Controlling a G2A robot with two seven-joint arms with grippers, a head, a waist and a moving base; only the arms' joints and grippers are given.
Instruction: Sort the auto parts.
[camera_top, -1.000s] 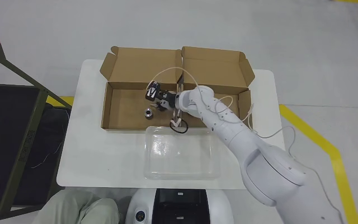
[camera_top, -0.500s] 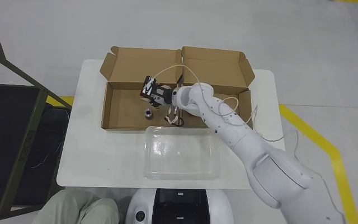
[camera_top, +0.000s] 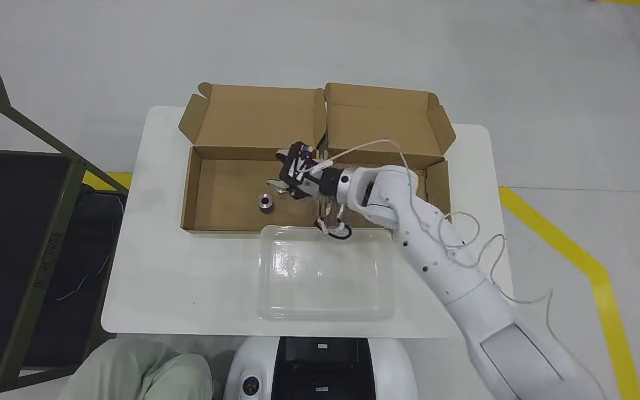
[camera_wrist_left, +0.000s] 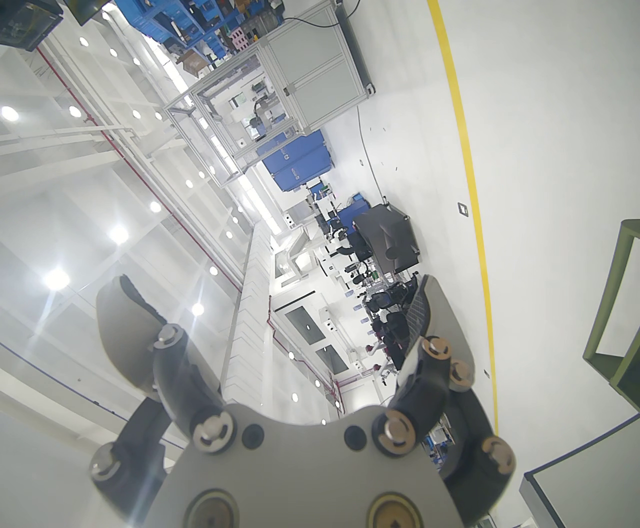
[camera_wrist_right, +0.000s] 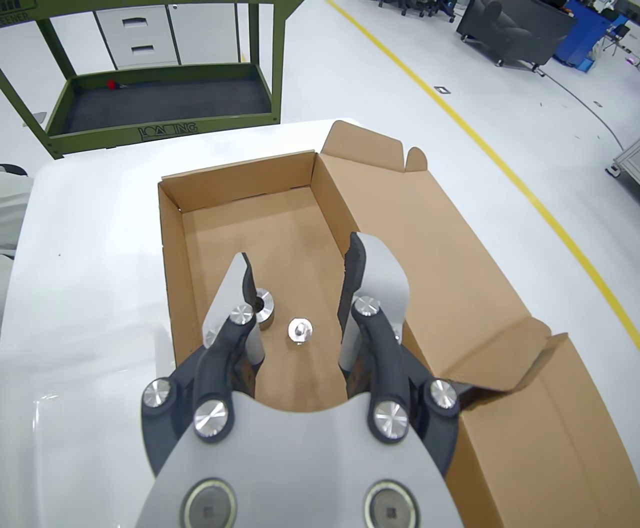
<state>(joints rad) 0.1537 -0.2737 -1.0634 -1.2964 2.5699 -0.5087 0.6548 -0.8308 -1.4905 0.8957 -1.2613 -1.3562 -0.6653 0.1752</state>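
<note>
Over the cardboard box (camera_top: 225, 190) the right hand (camera_wrist_right: 299, 247) hangs released; descending, a finger (camera_wrist_right: 226, 299) could clip the ring (camera_top: 264, 201) at seven o'clock

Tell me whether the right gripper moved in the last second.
Yes. The right gripper shifted along the box toward its middle, away from the ring.

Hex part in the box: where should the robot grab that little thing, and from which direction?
Across two opposite flat sides, coming straight down from above. The hex part lies flat on the floor of the box, so only its short upright sides offer a hold. The open right gripper hangs above it. The ring sits close beside it, so one of the fingers probably has to slip into that gap.
</note>
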